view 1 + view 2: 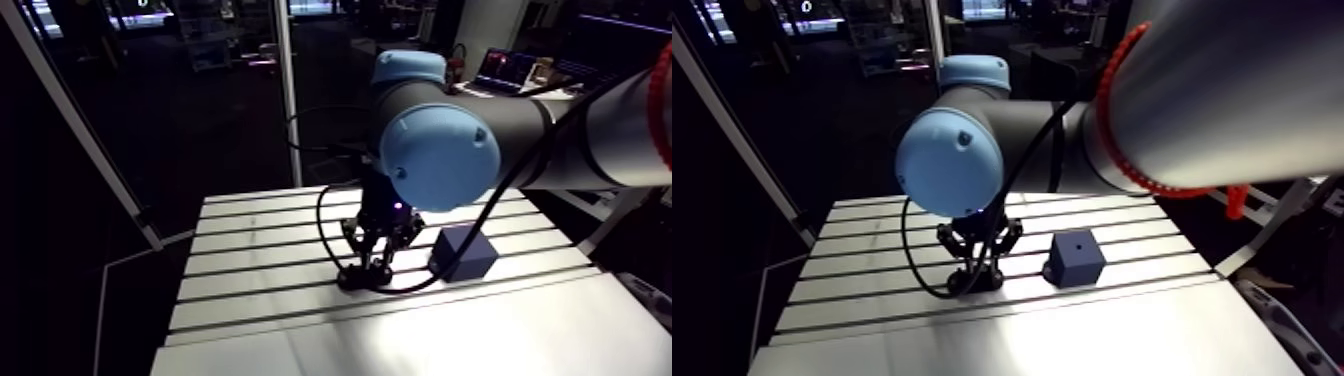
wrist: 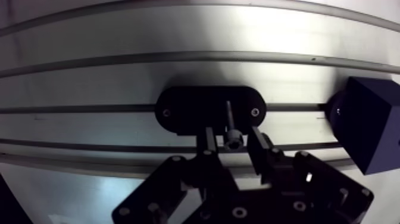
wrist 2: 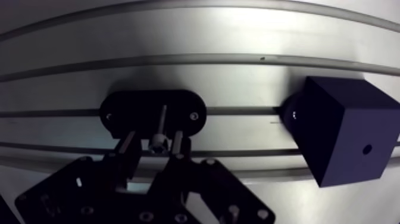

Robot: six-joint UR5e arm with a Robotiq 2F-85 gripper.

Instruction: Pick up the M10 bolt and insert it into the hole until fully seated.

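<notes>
A small metal bolt (image 2: 230,122) stands head-up in a black oval holder (image 2: 184,110) fixed on the slotted table. My gripper (image 2: 233,139) hangs right over it, open, with the bolt's head between the two fingers (image 2: 208,142) and a thin gap showing on each side. Beside the holder sits a dark blue cube (image 3: 345,131) with a small round hole (image 3: 367,149) in its top face. In the arm view the gripper (image 1: 375,262) is low over the holder (image 1: 362,282), and the cube (image 1: 463,252) is just to its right.
The aluminium table (image 1: 250,290) runs with long slots across it. A smooth plate (image 1: 1072,335) covers its near part. A slanted frame post (image 1: 80,130) stands off the table's left rear.
</notes>
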